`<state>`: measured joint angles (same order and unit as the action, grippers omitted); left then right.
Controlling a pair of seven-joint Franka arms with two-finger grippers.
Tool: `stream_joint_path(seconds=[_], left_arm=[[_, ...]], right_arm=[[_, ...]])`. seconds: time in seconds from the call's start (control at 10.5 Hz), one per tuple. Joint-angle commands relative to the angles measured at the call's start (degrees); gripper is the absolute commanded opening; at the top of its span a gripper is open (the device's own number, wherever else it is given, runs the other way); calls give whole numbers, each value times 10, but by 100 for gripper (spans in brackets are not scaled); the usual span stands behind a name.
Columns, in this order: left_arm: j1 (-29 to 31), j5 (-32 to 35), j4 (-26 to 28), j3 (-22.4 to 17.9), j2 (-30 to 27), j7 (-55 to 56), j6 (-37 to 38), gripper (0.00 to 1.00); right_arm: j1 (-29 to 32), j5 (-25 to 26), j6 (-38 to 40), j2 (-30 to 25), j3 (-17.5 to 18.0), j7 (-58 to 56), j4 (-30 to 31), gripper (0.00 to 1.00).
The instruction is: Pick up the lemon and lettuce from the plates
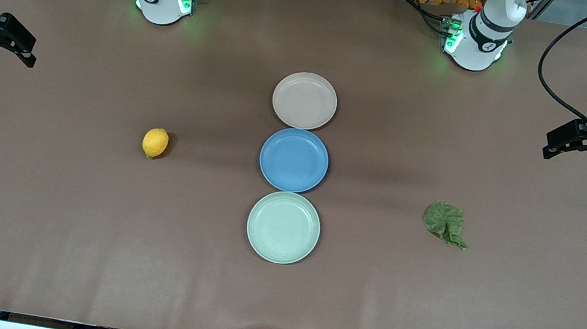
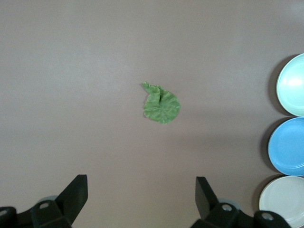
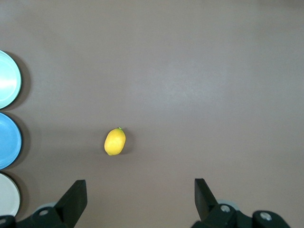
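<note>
Front view: lemon (image 1: 155, 142) well apart from right gripper (image 1: 6, 44).

Front view: high up, facing both robot bases, looking down on the whole brown surface (image 1: 55, 221). Each wrist view: looking straight down from well above. Shared with the front view: three plates (image 1: 294, 160), lemon (image 3: 115, 141), lettuce (image 2: 161, 104).

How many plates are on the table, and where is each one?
3, in one row at mid-table. The beige-pink plate lies farthest from the front camera, the blue plate is in the middle, and the mint green plate is nearest. All three are empty; none seems hidden.
</note>
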<state>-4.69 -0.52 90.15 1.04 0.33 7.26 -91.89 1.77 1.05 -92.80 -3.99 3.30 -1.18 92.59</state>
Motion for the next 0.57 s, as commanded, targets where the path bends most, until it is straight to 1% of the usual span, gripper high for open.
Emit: stream_joint_path(seconds=[0.0,0.47], left_arm=[[1,17,7,2,-9,-20,2,100],[5,13,1,2,-7,-11,1,100]], right_arm=[[9,2,0,-8,7,-6,1,100],[10,1,2,-8,7,-5,1,100]])
